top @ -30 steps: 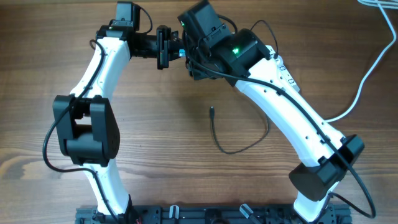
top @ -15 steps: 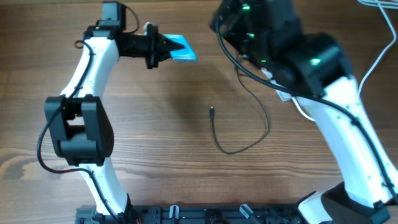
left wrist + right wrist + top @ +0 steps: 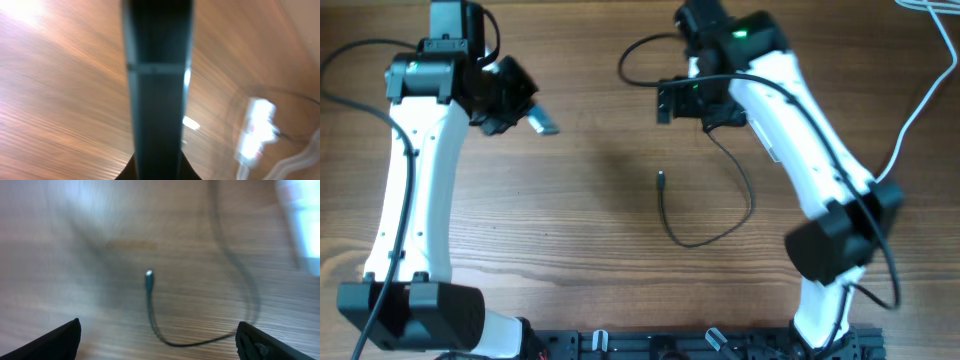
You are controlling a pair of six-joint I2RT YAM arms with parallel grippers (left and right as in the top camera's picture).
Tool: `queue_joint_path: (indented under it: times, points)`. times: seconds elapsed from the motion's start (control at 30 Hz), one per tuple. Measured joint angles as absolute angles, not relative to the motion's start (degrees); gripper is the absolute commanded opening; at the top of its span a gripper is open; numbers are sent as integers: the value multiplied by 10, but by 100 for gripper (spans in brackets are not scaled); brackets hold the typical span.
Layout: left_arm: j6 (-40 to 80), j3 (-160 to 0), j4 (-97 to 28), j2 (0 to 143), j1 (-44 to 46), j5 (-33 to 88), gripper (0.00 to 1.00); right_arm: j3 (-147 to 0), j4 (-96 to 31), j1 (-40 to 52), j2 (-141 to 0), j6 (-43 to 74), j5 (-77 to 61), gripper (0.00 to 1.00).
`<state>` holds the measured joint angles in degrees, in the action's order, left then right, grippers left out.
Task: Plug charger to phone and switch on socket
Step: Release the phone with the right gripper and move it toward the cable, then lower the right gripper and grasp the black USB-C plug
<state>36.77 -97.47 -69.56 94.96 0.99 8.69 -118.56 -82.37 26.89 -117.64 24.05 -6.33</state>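
Starting with the charger (image 3: pixel 685 243): lying loose on the wooden table (image 3: pixel 570 280) around the middle of the overhead shot, curled into a hook shape. Got the connector tip (image 3: pixel 148 275) pointing up-frame, touching nothing, not plugged into anything yet.

Moving out to the phone (image 3: pixel 542 122): well apart from the cable, up in the left part of the overhead shot. Turned almost edge-on there, so showing only as a small bluish-grey sliver. Pinched in the left gripper (image 3: pixel 528 112), jaws pressed tight against it, and held clear of the wood by the look of it. From the left wrist cam, just a dark upright slab down the middle of the frame, way too blurry for any screen detail.

Can only find the socket (image 3: pixel 257 129) as a smeared white oblong with a hint of red, lower right in the left wrist view. Can't make it out from overhead and can't tell anything about the switches. Also spotting a thick white cord (image 3: pixel 920 100) snaking down the right edge of the overhead shot.

Then the right gripper (image 3: pixel 665 102): hanging above the table, up-frame of the tip, fingers (image 3: pixel 60 340) spread wide and holding nothing. In the right wrist view, showing only in the two bottom corners, with the cable's bend on the wood between them.
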Motion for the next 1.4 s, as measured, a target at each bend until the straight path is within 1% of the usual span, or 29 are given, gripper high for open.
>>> queue_joint_path:
  times: [0.07, 0.17, 0.2, 0.23, 0.33, 0.47, 0.5, 0.53, 0.63, 0.67, 0.73, 0.93, 1.07, 1.17, 1.27, 1.4]
  points:
    - [373, -974, -717, 951, 9, 23, 4, -1185, -828, 277, -1211, 218, -91, 96]
    - [377, -973, -729, 957, 9, -27, 4, -1185, -839, 293, -1247, 201, -112, 96]
    - [378, -973, -729, 957, 9, -35, 4, -1185, -844, 299, -1255, 197, -114, 94]
    - [378, -973, -729, 957, 7, -41, 4, -1185, -849, 305, -1261, 196, -116, 84]
    - [378, -973, -729, 957, -8, -49, 4, -1185, -857, 323, -1269, 198, -114, 83]
    - [378, -973, -730, 957, -48, -47, 4, -1185, -853, 336, -1269, 221, -108, 84]
    - [378, -973, -732, 957, -57, -46, 4, -1185, -853, 337, -1268, 224, -104, 88]
    - [378, -973, -733, 957, -68, -42, 4, -1185, -856, 338, -1265, 227, -97, 100]
    - [378, -973, -733, 957, -78, -28, 4, -1185, -857, 338, -1250, 238, -79, 100]
    - [378, -973, -733, 957, -78, -22, 4, -1181, -847, 338, -1246, 242, -78, 94]
    - [378, -973, -733, 957, -78, -14, 4, -1150, -809, 338, -1235, 243, -78, 59]
    - [378, -969, -731, 957, -78, -10, 4, -992, -703, 338, -1234, 248, -78, 59]
    - [378, -968, -724, 957, -78, -9, 4, -900, -622, 338, -1234, 279, -79, 59]
    - [378, -968, -721, 957, -78, -10, 4, -882, -601, 338, -1234, 289, -79, 59]
    - [378, -968, -719, 957, -78, -10, 4, -882, -576, 341, -1233, 295, -79, 53]
    - [378, -968, -719, 957, -78, -10, 4, -882, -566, 351, -1233, 315, -78, 52]
